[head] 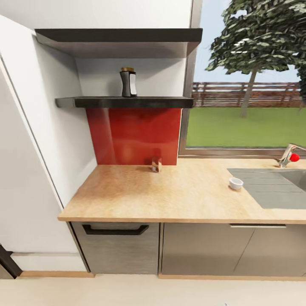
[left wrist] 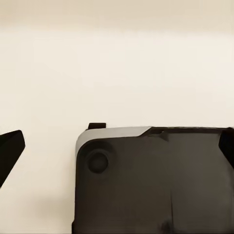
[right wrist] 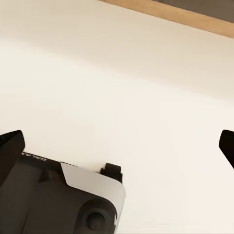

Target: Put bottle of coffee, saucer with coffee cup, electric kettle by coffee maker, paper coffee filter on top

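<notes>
The bottle of coffee (head: 128, 83), dark with a yellowish cap, stands upright on the kitchen shelf (head: 127, 102), the lower of two dark wall boards. Below it runs the light-wood kitchen countertop (head: 170, 195). A tiny white coffee cup (head: 236, 183) sits on that countertop beside the sink's left edge. My left gripper (left wrist: 117, 146) is open, its dark fingertips (left wrist: 9, 151) far apart over pale floor and my own dark base. My right gripper (right wrist: 119, 146) is open too, its fingertips (right wrist: 9, 146) wide apart above the same floor.
A small brownish container (head: 156, 164) stands at the back of the counter against the red backsplash (head: 136, 136). The grey sink (head: 272, 187) and a faucet (head: 289, 156) with a red knob lie at the right. A white wall (head: 38, 148) bounds the left; an upper shelf (head: 119, 36) overhangs.
</notes>
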{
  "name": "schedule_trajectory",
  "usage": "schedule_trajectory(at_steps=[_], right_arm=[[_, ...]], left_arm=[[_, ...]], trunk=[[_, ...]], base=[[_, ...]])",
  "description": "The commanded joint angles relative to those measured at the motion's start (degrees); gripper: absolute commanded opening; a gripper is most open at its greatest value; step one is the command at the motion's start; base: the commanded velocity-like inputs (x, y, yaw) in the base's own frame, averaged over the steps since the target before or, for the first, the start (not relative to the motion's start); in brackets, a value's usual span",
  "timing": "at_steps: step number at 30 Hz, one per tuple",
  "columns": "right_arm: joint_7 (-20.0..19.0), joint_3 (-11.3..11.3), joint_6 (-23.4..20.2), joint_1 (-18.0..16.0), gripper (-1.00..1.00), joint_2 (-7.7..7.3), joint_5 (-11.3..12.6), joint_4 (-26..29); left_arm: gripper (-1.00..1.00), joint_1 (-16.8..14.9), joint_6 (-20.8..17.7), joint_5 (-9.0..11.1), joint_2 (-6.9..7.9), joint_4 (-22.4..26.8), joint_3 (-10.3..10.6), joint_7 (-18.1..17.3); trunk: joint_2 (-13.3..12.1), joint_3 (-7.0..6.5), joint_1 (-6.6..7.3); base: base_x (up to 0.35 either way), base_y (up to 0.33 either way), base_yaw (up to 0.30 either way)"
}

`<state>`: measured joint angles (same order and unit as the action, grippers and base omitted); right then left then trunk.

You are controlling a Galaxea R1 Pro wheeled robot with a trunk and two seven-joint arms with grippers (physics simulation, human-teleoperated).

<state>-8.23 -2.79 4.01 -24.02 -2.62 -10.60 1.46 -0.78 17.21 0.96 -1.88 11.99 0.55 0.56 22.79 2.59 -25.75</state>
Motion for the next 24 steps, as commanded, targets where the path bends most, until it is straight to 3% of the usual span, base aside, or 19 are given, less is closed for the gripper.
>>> schedule_trajectory(at_steps=[1,16,20,24], right_arm=[[-0.1,-0.3,0.2,-0.1,1.00,-0.02,-0.2,0.0],[0.1,-0.2,0.3,-0.1,1.00,-0.04,-0.1,0.0],[0.1,-0.2,0.3,-0.1,1.00,-0.03,-0.1,0.0],[0.1,-0.2,0.2,-0.1,1.00,-0.03,-0.2,0.0]], left_arm=[[1.00,0.0,0.2,0.1,0.00,-0.1,0.1,0.1],[1.00,0.2,0.3,-0.2,-0.22,-0.1,0.5,0.2],[1.00,0.1,0.4,-0.5,-0.37,0.4,0.8,0.3],[1.00,-0.4,1.8,-1.2,-0.68,7.6,1.4,0.0]], trunk=[[0.1,0.13,-0.04],[0.1,0.13,-0.04],[0.1,0.13,-0.04],[0.1,0.13,-0.04]], base=[[0.013,0.334,-0.002],[0.002,0.331,0.000],[0.000,0.075,0.000],[0.000,0.008,0.000]])
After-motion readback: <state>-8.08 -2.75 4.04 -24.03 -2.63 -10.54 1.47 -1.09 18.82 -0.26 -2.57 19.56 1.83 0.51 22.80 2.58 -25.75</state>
